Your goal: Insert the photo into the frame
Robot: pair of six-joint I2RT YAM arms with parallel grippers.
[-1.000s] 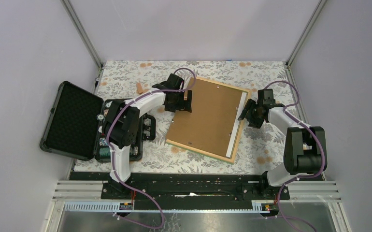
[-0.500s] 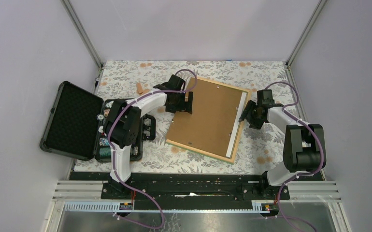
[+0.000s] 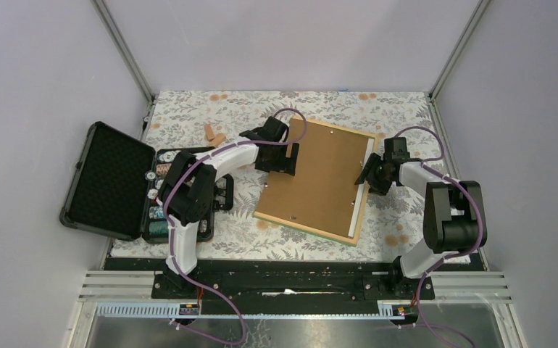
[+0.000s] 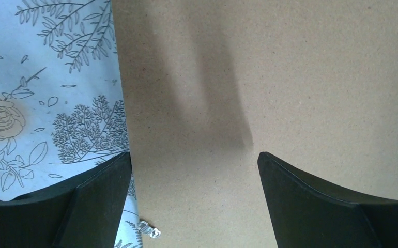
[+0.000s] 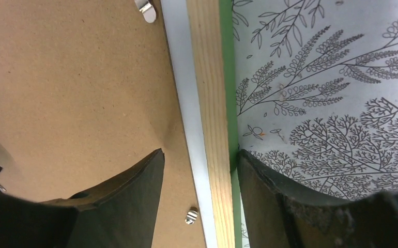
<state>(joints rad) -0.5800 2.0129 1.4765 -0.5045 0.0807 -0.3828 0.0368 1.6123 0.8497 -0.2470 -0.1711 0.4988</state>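
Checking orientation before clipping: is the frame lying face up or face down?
Face down: the frame shows its light wood back, the brown backing board lies over its left rim, and its green front is underneath.

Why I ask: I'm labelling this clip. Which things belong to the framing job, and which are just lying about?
Job in hand:
- frame
- photo, only a white strip showing
- brown backing board
- left gripper, right gripper

Lying about:
- black chip case, open
- small brown blocks
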